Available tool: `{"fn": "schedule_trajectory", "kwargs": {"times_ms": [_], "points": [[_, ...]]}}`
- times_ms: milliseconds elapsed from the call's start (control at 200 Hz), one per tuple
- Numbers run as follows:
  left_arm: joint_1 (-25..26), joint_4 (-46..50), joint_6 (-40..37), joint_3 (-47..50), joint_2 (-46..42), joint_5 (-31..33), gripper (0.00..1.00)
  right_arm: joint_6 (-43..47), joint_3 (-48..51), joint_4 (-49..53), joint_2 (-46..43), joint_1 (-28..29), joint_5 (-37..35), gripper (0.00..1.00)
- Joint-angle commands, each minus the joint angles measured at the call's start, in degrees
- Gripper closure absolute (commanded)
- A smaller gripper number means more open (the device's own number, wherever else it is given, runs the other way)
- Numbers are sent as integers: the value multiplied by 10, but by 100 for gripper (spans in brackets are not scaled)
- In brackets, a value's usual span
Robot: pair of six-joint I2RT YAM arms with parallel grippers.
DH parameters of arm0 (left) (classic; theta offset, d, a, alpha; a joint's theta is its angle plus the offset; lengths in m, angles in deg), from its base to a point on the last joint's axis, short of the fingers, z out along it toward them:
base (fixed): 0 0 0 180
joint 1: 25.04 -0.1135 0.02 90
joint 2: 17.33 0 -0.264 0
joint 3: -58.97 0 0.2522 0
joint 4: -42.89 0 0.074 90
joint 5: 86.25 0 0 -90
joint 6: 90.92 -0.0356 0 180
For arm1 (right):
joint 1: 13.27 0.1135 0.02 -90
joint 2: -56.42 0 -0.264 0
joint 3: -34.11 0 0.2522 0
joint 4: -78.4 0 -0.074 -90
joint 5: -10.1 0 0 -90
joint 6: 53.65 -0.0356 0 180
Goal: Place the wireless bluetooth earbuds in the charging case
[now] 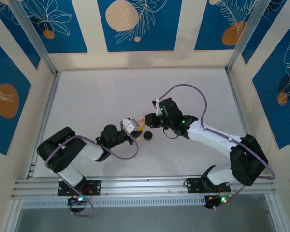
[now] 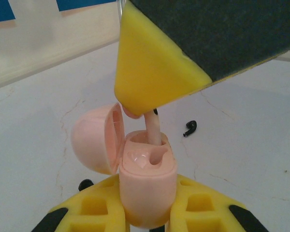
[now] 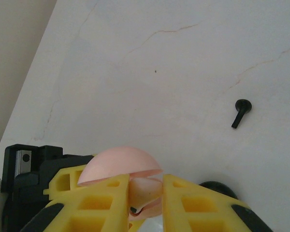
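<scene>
Lowest in left wrist view: left gripper [image 2: 147,215], pressed tight on pink charging case [image 2: 147,181]. Lid [image 2: 94,140] swung open to left. Pinched in right gripper [image 3: 146,195] from above: pink earbud [image 2: 153,129], stem down in case slot, head under yellow finger. Loose on bench [image 2: 34,145]: black earbud [image 2: 190,128], near case, not touching.

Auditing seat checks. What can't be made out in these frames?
Left wrist: pink earbud head is behind a finger of the right gripper; stem end is down in the pink case, seating depth unknown.
Right wrist: case slots hidden by the lid and the gripper's own fingers.
Top external: black case shows, earbuds too small to pick out.
</scene>
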Motion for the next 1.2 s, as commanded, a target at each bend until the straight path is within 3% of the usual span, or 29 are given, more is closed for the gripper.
{"fn": "schedule_trajectory", "kwargs": {"times_ms": [0,265,555,665,795,1020,1195], "points": [[7,-40,10,-5,-11,0,89,13,7,9,-11,9,19,79],[7,-42,9,-4,-13,-5,89,18,2,10,1,12,35,76],[7,-32,4,-2,-18,-7,89,22,-1,19,-34,7,29,51],[8,-31,3,-1,-20,-7,89,25,-1,27,-56,0,34,48],[7,-32,2,0,-22,-10,89,28,0,36,-79,-13,43,48],[7,-49,-3,8,-21,-32,89,20,0,35,-88,-53,113,66],[8,-58,-2,10,-18,-39,89,18,-6,36,-66,-62,144,73]]}}
